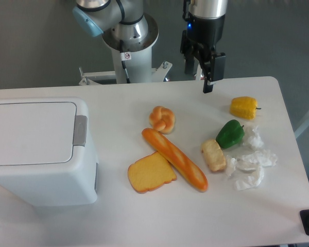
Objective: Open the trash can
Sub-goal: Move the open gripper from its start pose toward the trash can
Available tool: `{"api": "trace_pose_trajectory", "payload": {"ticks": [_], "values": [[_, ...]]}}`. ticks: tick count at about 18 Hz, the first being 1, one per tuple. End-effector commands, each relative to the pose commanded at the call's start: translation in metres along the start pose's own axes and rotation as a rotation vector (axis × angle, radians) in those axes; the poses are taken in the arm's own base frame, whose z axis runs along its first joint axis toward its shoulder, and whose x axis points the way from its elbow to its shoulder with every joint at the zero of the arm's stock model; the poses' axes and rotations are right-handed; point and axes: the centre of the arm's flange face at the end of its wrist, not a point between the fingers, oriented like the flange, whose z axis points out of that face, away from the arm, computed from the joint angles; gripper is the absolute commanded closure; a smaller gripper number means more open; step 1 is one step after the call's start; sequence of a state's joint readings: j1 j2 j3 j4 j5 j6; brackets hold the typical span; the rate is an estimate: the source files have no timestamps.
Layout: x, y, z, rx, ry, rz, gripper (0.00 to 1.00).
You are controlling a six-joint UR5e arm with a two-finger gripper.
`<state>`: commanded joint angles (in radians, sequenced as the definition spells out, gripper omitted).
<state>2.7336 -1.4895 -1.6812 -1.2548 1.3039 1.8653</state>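
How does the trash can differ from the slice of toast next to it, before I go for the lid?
The trash can is white and boxy with a closed lid; the toast slice is yellow-orange and lies flat. The trash can is far bigger than the toast slice. The trash can carries a grey latch tab; the toast slice is plain. Both sit on the table, away from the gripper.

Bright, even, diffuse light from overhead. Mild glare across the white counter (144,216). Soft grey shadow just below and to the right of the large white boxy plastic trash can (41,154); only faint, short shadows under the food to its right. Sharp enough at centre, slightly soft and grainy throughout. Dimmer grey background beyond the far edge.
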Motion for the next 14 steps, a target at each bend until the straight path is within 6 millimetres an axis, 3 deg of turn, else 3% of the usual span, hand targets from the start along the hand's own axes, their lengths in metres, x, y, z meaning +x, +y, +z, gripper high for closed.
{"api": "trace_pose_trajectory", "payload": {"ticks": [11, 14], "values": [[-0.002, -0.014, 0.001, 0.019, 0.001, -0.069, 0.00], [-0.015, -0.021, -0.009, 0.024, -0.020, -0.125, 0.00]]}}
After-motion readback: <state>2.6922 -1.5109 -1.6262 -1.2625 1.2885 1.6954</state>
